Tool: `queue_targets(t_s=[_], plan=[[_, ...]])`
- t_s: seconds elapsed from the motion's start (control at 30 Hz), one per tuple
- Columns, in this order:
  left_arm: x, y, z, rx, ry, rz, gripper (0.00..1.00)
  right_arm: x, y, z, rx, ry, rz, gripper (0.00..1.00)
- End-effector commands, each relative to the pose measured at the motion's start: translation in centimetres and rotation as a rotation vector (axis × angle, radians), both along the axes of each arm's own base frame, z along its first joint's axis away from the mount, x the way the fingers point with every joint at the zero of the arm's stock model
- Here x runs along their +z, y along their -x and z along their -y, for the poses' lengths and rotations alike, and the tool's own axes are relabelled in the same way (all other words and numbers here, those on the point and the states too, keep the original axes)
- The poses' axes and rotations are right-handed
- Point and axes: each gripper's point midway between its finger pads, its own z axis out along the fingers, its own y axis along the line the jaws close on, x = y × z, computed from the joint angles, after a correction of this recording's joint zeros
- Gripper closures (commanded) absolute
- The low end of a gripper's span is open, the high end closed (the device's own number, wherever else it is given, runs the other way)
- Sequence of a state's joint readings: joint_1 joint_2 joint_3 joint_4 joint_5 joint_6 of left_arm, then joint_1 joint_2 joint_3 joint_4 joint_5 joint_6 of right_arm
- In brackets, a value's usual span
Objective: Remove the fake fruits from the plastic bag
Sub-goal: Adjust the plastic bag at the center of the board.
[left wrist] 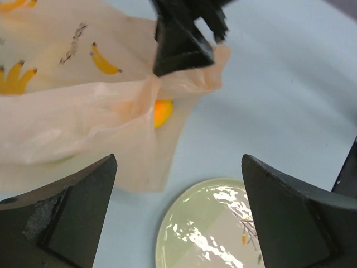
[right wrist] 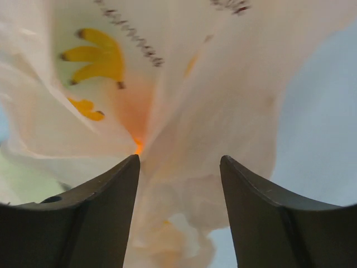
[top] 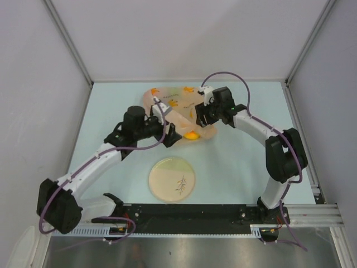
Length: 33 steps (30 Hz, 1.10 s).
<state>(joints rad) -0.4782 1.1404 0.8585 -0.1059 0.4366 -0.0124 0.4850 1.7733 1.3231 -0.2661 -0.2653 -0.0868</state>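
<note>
plainly, the plastic bag (top: 179, 99) lies crumpled at the far middle of the table (top: 111, 111). one orange-yellow fake fruit (left wrist: 162, 113) peeks from its near edge, beyond the plate (top: 172, 178). the left claw (left wrist: 178, 162) gapes wide and empty at the bag's near edge. the right claw (right wrist: 179, 159) straddles a fold; whether it pinches i cannot tell. the film looks thin, limp and slippery, so bunch it. the glossy fruit seems light and prone to roll, best taken across its middle.

Overhead looks down — wrist views close on bag (right wrist: 223, 84)
</note>
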Motion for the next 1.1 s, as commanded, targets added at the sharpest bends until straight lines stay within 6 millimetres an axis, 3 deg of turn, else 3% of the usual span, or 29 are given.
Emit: queue_targets(t_s=[0.0,0.03,0.07,0.1,0.13,0.2,0.23,0.27,0.37,0.5,0.67,0.8,0.9,1.0,1.07], plan=[[0.4,-0.5,4.8,-0.201,-0.176,0.180,0.00,3.7,-2.7,4.3,-0.133,-0.038,0.088,0.33],[0.9,-1.5,5.1,-0.186,-0.219,0.229,0.00,4.4,-2.6,4.6,-0.124,-0.046,0.099,0.33],[0.2,-1.2,6.2,-0.203,-0.253,0.236,0.00,5.4,-2.3,4.8,-0.108,-0.055,0.121,0.32],[-1.8,-1.9,6.7,-0.210,-0.322,0.226,0.00,6.7,-1.3,4.9,-0.078,-0.067,0.144,0.31],[-1.7,-2.7,7.1,-0.172,-0.370,0.250,0.00,7.3,-0.4,4.4,-0.045,-0.066,0.159,0.31],[-3.1,-4.0,7.0,-0.120,-0.437,0.234,0.00,7.7,1.4,4.0,0.020,-0.067,0.176,0.30],[-4.0,-4.8,7.2,-0.094,-0.459,0.214,0.00,9.7,2.6,3.7,0.044,-0.085,0.222,0.31],[-4.2,-5.5,6.8,-0.054,-0.482,0.210,0.01,10.0,3.2,3.6,0.060,-0.083,0.238,0.31],[-3.5,-6.0,5.8,0.000,-0.515,0.221,0.05,11.1,5.3,3.2,0.106,-0.095,0.271,0.32],[-1.8,-4.1,3.9,0.022,-0.499,0.187,0.05,12.8,7.0,1.6,0.202,-0.142,0.315,0.39],[-2.0,-1.1,1.4,0.000,-0.494,0.163,0.04,10.5,8.3,-1.1,0.316,-0.123,0.271,0.43],[-3.3,0.4,1.3,-0.070,-0.481,0.168,0.01,8.6,9.9,-2.7,0.396,-0.074,0.239,0.42],[-3.8,-0.3,2.0,-0.088,-0.485,0.203,0.01,7.9,10.0,-2.6,0.372,-0.066,0.202,0.41],[-3.5,-1.5,3.1,-0.109,-0.483,0.255,0.01,7.2,10.1,-1.6,0.314,-0.069,0.126,0.41],[-4.5,-2.6,3.8,-0.103,-0.503,0.243,0.03,7.2,9.8,-0.5,0.272,-0.078,0.097,0.41]])
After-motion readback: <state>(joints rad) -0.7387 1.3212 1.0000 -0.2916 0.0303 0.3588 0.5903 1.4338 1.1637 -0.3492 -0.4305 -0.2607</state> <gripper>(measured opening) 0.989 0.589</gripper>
